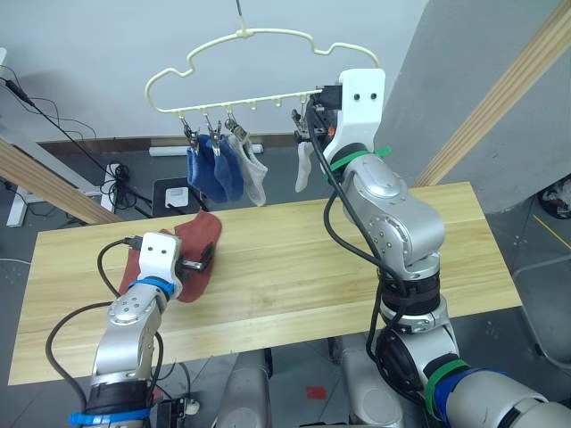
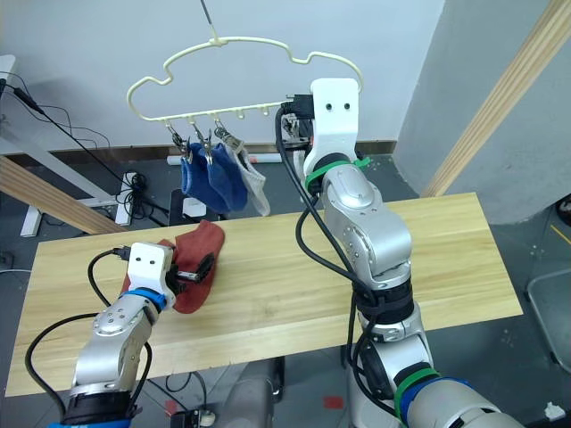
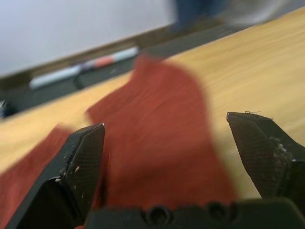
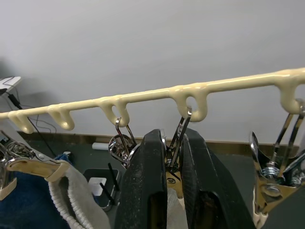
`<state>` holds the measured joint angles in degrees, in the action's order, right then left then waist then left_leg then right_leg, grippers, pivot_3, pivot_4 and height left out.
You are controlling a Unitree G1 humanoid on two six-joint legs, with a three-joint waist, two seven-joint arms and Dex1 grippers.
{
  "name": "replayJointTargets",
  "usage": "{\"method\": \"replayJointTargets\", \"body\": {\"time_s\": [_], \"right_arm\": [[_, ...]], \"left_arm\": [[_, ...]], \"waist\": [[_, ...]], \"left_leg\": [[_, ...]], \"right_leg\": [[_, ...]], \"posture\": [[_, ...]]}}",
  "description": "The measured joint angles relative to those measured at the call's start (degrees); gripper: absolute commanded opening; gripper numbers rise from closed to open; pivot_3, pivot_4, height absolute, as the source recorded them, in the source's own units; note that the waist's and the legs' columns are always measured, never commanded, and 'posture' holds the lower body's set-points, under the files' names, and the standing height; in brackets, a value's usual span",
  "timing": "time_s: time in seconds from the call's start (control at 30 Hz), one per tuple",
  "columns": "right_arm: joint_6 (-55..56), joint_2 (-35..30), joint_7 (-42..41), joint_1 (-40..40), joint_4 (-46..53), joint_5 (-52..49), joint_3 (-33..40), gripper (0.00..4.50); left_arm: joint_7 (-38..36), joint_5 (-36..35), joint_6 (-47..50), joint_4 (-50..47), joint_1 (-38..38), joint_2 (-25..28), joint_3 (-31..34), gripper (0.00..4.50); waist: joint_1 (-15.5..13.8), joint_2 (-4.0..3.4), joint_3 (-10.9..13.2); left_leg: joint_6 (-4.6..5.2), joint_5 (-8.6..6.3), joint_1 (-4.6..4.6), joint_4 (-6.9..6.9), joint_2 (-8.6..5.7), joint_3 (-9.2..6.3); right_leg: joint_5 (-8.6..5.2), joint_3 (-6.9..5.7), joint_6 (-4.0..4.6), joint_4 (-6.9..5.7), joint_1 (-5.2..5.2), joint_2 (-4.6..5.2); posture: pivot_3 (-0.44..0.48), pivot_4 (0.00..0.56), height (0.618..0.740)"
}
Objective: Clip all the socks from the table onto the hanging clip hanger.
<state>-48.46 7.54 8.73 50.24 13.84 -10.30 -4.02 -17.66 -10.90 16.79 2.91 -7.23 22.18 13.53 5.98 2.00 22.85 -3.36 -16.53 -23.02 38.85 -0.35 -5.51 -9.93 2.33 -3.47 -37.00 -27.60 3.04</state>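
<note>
Both head cameras are looking down over the table (image 1: 357,259) and hanger (image 1: 259,62) (same scene). Wrist cameras are sitting close: left facing a red sock (image 3: 157,138), right facing clips (image 4: 176,138).

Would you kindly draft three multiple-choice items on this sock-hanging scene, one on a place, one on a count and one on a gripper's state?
1. Where do the rust-red knit socks lie?
A. On the pale wooden table, by the left gripper
B. Clipped to the hanger
C. On the floor

2. How many blue socks hang from the pale-yellow wavy wire clip hanger?
A. None
B. Two
C. Four

3. What is the right gripper doing?
A. Hanging open above the table
B. Holding a rust-red sock
C. Shut on a grey metal clip of the hanger

Answers: 1 A, the red knit rests on the wood beneath the open left fingers. 2 B, two blue socks hang side by side beside a light grey sock. 3 C, the right wrist view shows its fingers pressed around a clip under the hanger's bar.
</note>
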Motion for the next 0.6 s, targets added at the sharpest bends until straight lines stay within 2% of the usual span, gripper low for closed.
{"method": "replayJointTargets", "body": {"time_s": [0.17,0.33,0.43,0.6], "right_arm": [[-0.7,0.0,-0.3,-0.1,0.0,0.0,-0.1,0.08],[-1.4,0.0,-0.4,-0.3,0.2,0.0,-0.1,0.08],[-1.9,0.0,-0.4,-0.3,0.8,0.0,-0.1,0.08],[-2.4,0.0,-0.4,-0.4,1.5,0.0,0.0,0.08]], "left_arm": [[1.2,1.0,-1.0,6.7,-4.6,-1.1,-0.9,4.50],[1.9,2.8,-1.4,9.6,-7.3,-1.0,-2.2,4.50],[2.0,3.3,-1.2,10.0,-7.7,-0.8,-2.8,3.92],[2.0,4.6,-0.8,8.9,-6.6,-0.1,-4.4,2.57]], "waist": [[0.1,0.00,0.0],[0.3,0.00,0.0],[0.4,0.00,0.0],[0.6,0.00,0.0]], "left_leg": [[0.00,0.00,0.00,-0.02,0.02,0.00],[0.00,0.00,0.02,-0.02,0.01,0.02],[0.00,0.00,0.06,-0.02,0.01,0.02],[0.00,0.00,0.12,-0.02,0.03,0.03]], "right_leg": [[0.00,-0.01,0.00,0.00,0.00,-0.01],[0.00,0.01,0.00,-0.01,0.00,0.00],[0.00,0.02,0.00,-0.04,0.02,0.00],[0.00,0.04,0.00,-0.04,0.06,-0.01]], "posture": [[-0.140,0.400,0.740],[-0.152,0.403,0.740],[-0.155,0.404,0.740],[-0.154,0.405,0.740]]}}
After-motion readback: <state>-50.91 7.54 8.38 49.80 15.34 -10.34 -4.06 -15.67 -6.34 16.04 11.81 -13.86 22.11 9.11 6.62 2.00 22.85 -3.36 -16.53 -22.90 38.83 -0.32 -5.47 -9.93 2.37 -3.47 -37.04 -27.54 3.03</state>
